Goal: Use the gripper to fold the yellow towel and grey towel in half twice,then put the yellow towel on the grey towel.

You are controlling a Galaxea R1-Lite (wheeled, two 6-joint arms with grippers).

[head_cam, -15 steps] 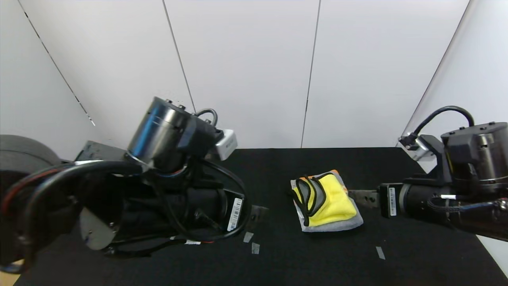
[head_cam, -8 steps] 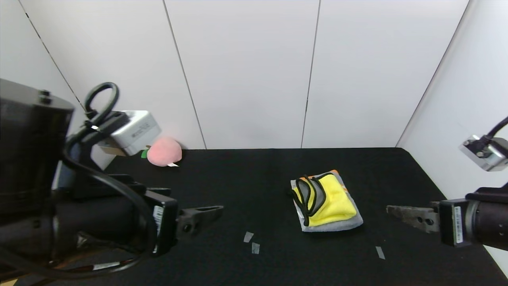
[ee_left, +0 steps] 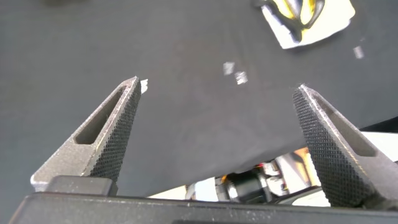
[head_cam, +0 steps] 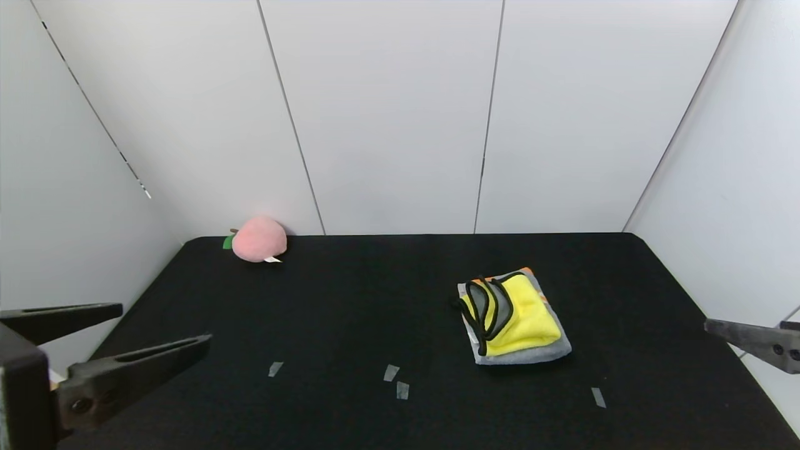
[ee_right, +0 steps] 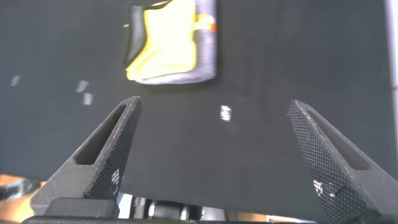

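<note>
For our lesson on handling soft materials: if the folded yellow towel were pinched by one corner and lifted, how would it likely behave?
The yellow towel would probably go floppy and unfold: its black-edged layers already curl loosely at one side. It looks plush and thin, so likely light. It rests on the grey towel, whose fabric might drag slightly with it.

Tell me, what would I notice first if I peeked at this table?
The bright yellow towel, folded and lying on top of the folded grey towel, right of the middle of the black table. Next, a pink plush peach at the far left corner by the wall. The left gripper and right gripper are drawing back, open, at the table's sides.
</note>
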